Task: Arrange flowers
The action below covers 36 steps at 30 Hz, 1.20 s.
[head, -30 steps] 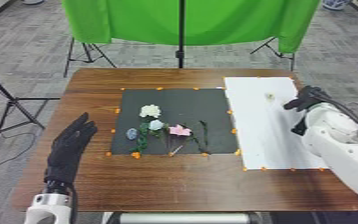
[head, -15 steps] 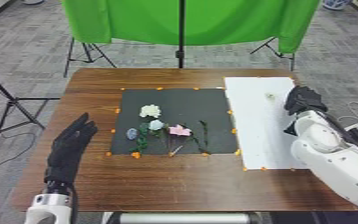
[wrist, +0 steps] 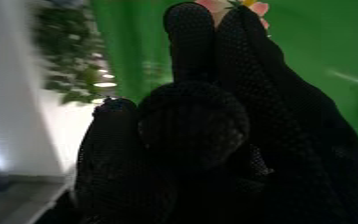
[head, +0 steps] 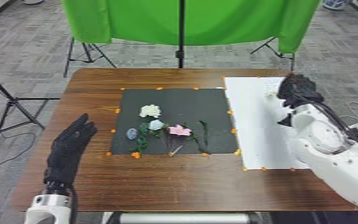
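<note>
Right hand (head: 300, 91) clamps a pink-orange-petalled flower (wrist: 259, 8) over the white paper sheet

The brown wooden table (head: 175, 185) carries a square black mat (head: 198, 102) and, just to its right, the long white paper sheet (head: 255, 130). Small orange tabs (head: 135, 155) dot their edges. Grey carpet (head: 33, 55) surrounds the table. Beyond the far edge hangs a bright green cloth (head: 158, 20) with a thin black pole (head: 181, 55) in front; a black tripod (head: 14, 102) stands at the left. The wrist view adds leafy green foliage (wrist: 60, 45) beside a pale wall (wrist: 7, 75).

The right hand is over the far right corner of the sheet, fingers drawn together. The pink-orange-petalled flower sits at its fingertips, raised against the green cloth, with a touch of yellow and green at its middle. How far its stem runs into the grip I cannot tell. Near the hand, on the sheet, is a small pale piece (head: 271, 94).

On the mat lie a ruffled white flower (head: 150, 111), a pale bluish-white flower (head: 155, 125), a grey-blue oval piece (head: 131, 133), a pink star-shaped flower (head: 180, 130) and a slim green stem (head: 204, 136). Left of the mat, the left hand (head: 66, 150) is open and straight, pointing toward the far edge.
</note>
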Motion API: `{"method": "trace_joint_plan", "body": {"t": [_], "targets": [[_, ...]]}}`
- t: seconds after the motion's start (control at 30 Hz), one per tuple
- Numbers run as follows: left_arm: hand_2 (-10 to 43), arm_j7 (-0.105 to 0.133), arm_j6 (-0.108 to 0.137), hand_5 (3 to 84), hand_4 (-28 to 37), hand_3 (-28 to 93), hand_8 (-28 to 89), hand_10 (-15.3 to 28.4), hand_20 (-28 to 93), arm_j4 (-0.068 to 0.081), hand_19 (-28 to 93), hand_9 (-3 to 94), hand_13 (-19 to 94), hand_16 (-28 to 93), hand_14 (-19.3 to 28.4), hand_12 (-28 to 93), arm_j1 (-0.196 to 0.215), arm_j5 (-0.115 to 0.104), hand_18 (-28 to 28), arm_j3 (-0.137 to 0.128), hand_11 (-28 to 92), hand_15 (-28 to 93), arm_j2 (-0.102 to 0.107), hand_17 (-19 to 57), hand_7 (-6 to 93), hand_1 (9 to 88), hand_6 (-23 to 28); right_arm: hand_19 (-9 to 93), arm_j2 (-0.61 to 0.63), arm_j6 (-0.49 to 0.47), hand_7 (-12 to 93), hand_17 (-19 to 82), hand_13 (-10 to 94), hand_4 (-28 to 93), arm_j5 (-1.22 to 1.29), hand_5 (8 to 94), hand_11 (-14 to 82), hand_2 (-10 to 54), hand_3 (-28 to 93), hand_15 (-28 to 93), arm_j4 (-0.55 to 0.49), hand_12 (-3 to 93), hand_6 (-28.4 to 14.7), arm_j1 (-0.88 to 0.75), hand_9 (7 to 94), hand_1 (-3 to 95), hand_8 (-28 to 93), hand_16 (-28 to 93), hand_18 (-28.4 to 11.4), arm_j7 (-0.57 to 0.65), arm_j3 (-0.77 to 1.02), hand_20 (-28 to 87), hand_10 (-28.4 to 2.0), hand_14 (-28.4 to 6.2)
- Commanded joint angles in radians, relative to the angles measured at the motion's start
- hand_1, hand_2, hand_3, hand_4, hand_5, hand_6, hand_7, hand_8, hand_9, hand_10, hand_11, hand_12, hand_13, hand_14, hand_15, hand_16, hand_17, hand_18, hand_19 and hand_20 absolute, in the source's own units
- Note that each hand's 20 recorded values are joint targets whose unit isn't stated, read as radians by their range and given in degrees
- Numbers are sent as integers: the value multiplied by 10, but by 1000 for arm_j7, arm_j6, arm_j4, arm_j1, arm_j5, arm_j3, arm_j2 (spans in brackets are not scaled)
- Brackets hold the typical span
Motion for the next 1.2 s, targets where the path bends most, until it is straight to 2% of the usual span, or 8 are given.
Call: {"method": "trace_joint_plan", "body": {"t": [0.03, 0.13, 0.23, 0.53, 0.77, 1.07, 1.2], "targets": [[-95, -10, -2, 384, -163, 651, -42, 110, 185, 1, 38, 369, 274, 71, 151, 165, 3, 5, 152, 1, 102, 126, -4, -1, 72, 291, 30, 932, -41, -57, 181, 688, 937, -189, 95, 801, 86, -95, 548, 560, -156, 342, 3, 150, 912, 632, 87, 318, -85, -164, -171, 492, -92, -13], [-95, -5, 7, 383, -163, 651, -43, 109, 186, 1, 38, 368, 274, 71, 151, 165, 1, 3, 152, 3, 101, 126, 0, -1, 73, 291, 30, 932, -71, -118, 181, 687, 937, -191, 108, 799, 85, -95, 547, 559, -158, 345, 6, 186, 909, 631, 87, 320, -84, -204, -235, 493, -92, -12], [-95, -1, 17, 384, -163, 652, -43, 110, 186, 1, 38, 369, 275, 71, 150, 165, 3, -1, 152, 6, 102, 127, 0, -1, 72, 290, 30, 932, -98, -115, 184, 682, 936, -193, 121, 795, 81, -95, 547, 556, -151, 346, 9, 206, 904, 628, 87, 326, -86, -224, -293, 503, -89, -11], [-95, -11, 7, 386, -163, 653, -44, 110, 185, 2, 40, 370, 275, 70, 150, 164, 1, 1, 153, 5, 102, 128, 3, -1, 73, 289, 30, 932, -105, -175, 198, 669, 923, -198, 125, 780, 61, -95, 562, 567, -158, 359, 19, 231, 887, 613, 77, 338, -90, -275, -388, 527, -82, -13], [-95, -16, 3, 387, -167, 655, -44, 110, 185, 2, 39, 370, 275, 70, 150, 164, 1, 0, 152, 6, 102, 129, 5, -1, 71, 289, 31, 932, -118, -155, 204, 667, 917, -199, 113, 775, 54, -95, 562, 573, -144, 361, 22, 230, 872, 610, 72, 335, -90, -279, -403, 530, -81, -13], [-95, -11, -2, 388, -166, 653, -43, 110, 185, 2, 39, 370, 275, 69, 151, 164, 4, 1, 152, 4, 103, 129, 1, -1, 71, 290, 31, 932, -120, -181, 198, 662, 911, -198, 102, 733, 46, -95, 566, 582, -123, 345, 37, 231, 797, 599, 54, 329, -88, -266, -407, 536, -91, -12], [-95, -10, 0, 388, -165, 654, -43, 110, 185, 3, 38, 370, 275, 69, 150, 164, 5, 1, 151, 4, 103, 128, 1, -1, 71, 290, 31, 932, -116, -202, 192, 658, 903, -196, 102, 706, 109, -95, 561, 587, -129, 291, 39, 228, 731, 589, 43, 324, -87, -264, -399, 537, -102, -13]]}}
